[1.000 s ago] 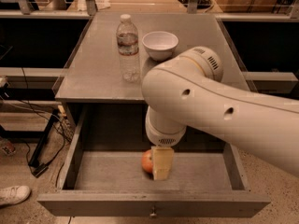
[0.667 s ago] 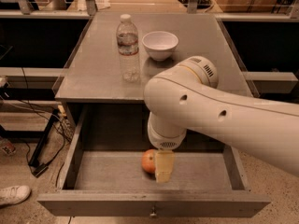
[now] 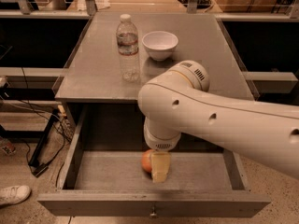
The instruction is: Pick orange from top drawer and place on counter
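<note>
The top drawer (image 3: 93, 169) is pulled open below the counter (image 3: 93, 71), with its small metal knob (image 3: 152, 213) at the front centre. The orange (image 3: 146, 161) lies on the drawer floor near the middle, partly hidden. My gripper (image 3: 159, 168) reaches down into the drawer from the white arm (image 3: 210, 115). Its pale yellowish tip is right against the orange's right side and covers part of it.
A clear plastic water bottle (image 3: 128, 48) and a white bowl (image 3: 160, 45) stand on the counter. Cables (image 3: 44, 139) and a white shoe (image 3: 14, 194) lie on the floor at the left. Dark shelving flanks the cabinet on both sides.
The arm has sunk a little and the gripper has gone slightly lower beside the orange. The orange has not moved.
</note>
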Action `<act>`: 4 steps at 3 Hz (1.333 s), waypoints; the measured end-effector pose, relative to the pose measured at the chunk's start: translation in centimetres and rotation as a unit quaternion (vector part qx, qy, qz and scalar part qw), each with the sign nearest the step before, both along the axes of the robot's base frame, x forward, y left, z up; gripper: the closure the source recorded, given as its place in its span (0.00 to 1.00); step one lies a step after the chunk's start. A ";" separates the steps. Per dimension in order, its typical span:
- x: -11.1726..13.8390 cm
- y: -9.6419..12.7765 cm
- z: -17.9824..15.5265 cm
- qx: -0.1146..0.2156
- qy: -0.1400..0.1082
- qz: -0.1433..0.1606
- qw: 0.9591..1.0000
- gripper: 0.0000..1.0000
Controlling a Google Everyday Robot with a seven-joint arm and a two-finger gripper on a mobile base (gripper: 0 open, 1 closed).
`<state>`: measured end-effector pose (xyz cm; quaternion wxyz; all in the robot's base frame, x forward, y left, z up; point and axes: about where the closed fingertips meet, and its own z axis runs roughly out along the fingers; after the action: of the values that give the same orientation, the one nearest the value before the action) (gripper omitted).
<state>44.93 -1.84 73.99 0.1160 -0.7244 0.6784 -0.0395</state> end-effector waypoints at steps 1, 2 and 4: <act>1.1 0.2 -1.4 -0.005 -0.006 -0.001 1.000 0.00; 1.8 0.1 -2.9 -0.008 -0.008 0.001 1.000 0.00; 2.4 -0.6 -5.0 -0.010 -0.004 -0.002 1.000 0.00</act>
<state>47.29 -2.48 69.04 0.1109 -0.7240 0.6791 -0.0492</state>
